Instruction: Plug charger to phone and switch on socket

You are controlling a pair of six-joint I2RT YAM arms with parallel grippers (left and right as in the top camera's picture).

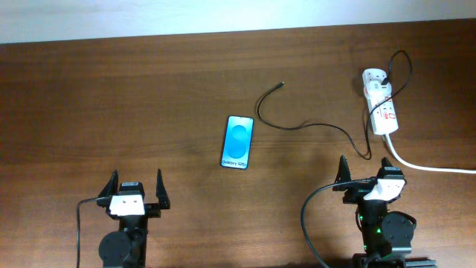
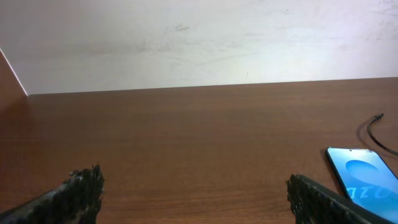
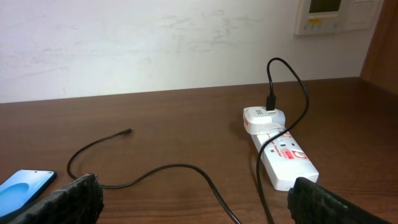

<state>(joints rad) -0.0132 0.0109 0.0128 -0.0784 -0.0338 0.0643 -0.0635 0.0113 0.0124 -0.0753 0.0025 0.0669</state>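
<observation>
1. Dark brown wooden table, grain showing, fills most of the view.
2. Plain white wall behind it, slightly scuffed.
3. Whitish control panel on that wall, brown wood panel beside it.

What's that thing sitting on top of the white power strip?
A white plug adapter sits on the power strip at its far end, with the black charger cable rising from it. The adapter covers the outlet beneath, so its pins cannot be seen.

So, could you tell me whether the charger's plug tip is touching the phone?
Apart: the overhead view shows bare table between the charger tip and the phone.
</observation>
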